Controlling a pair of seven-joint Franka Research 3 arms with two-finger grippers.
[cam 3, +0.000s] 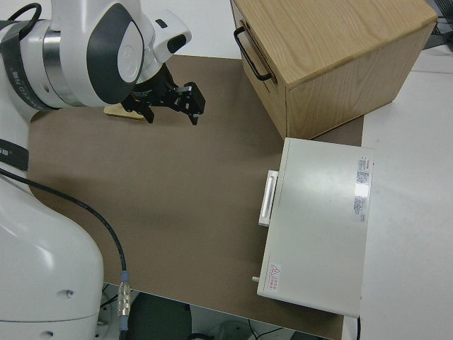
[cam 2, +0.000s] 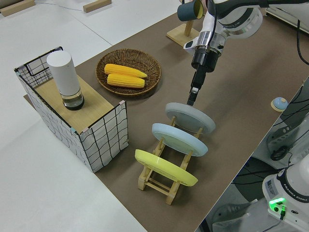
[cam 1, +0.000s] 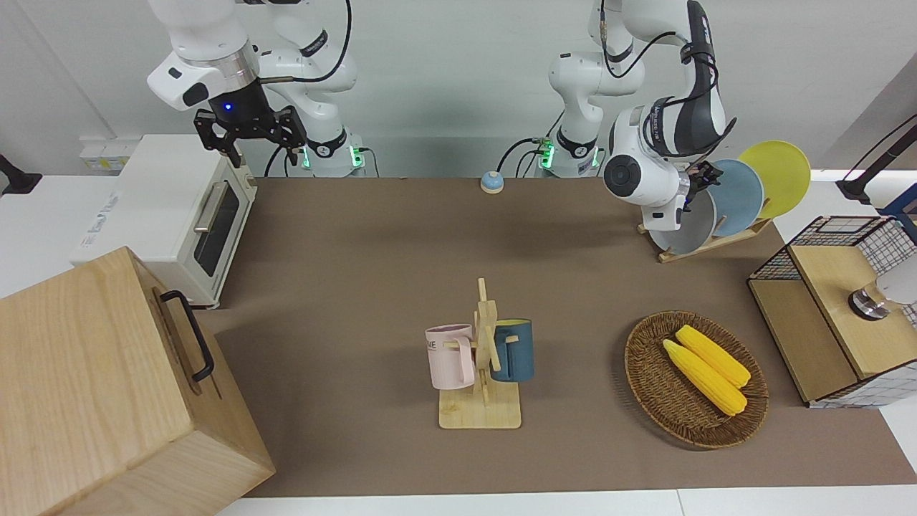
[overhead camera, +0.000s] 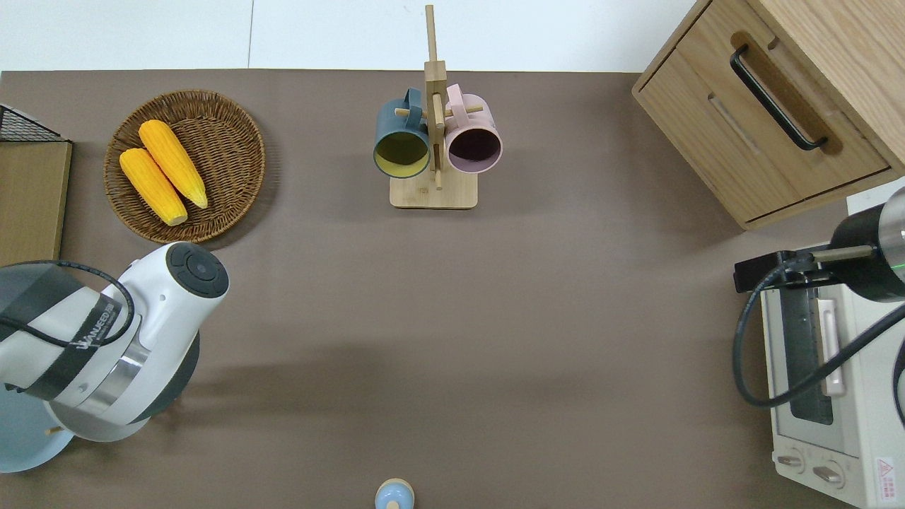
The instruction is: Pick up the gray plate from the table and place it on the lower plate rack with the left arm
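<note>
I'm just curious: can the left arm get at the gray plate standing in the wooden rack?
Probably yes: the left gripper is right at the gray plate's upper rim, and nothing stands between them.

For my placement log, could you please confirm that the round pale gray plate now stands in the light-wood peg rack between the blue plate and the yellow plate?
Not quite: the round pale gray plate stands in the light-wood peg rack at its end, beside the blue plate; the blue one sits between gray and the yellow plate. The left side view shows it.
</note>
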